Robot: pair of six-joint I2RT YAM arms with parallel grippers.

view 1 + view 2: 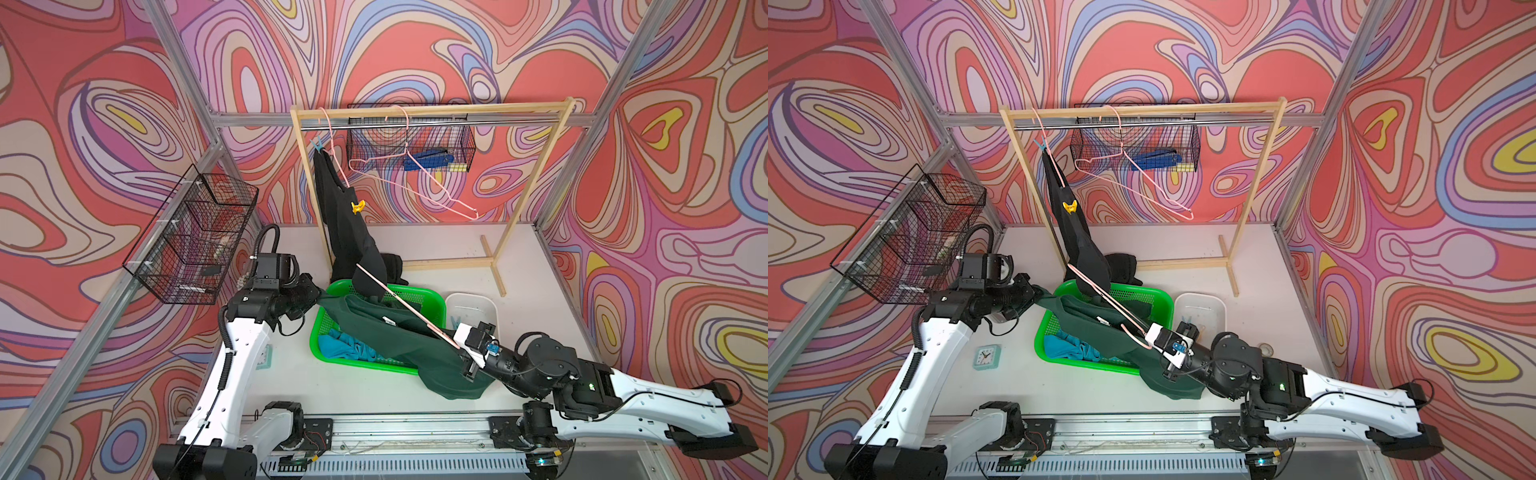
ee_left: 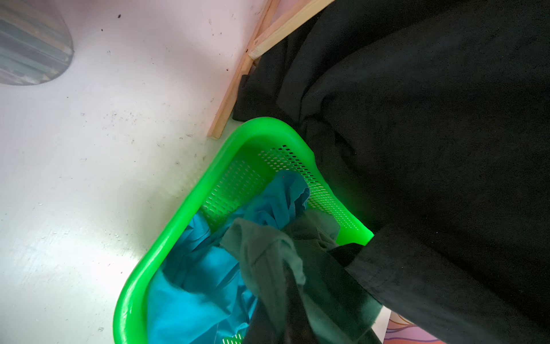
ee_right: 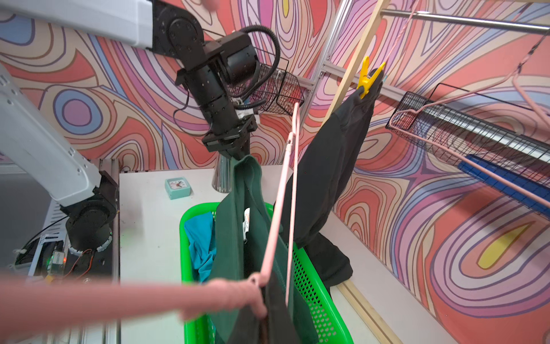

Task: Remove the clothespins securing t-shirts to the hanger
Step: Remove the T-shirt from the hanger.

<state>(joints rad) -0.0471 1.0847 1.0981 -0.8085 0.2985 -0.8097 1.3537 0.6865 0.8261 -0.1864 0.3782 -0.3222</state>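
Observation:
A dark green t-shirt is draped over the green basket. My left gripper is shut on its far end, and my right gripper is shut on a pink hanger. The hanger slants down to the right gripper. The black t-shirt hangs from a second pink hanger, with a light blue clothespin and a yellow clothespin on it. A turquoise t-shirt lies in the basket.
The green basket stands mid-table beside a white tub that holds a light blue clothespin. A wooden rack stands at the back with an empty pink hanger. Wire baskets hang on the walls. A small clock sits at the left.

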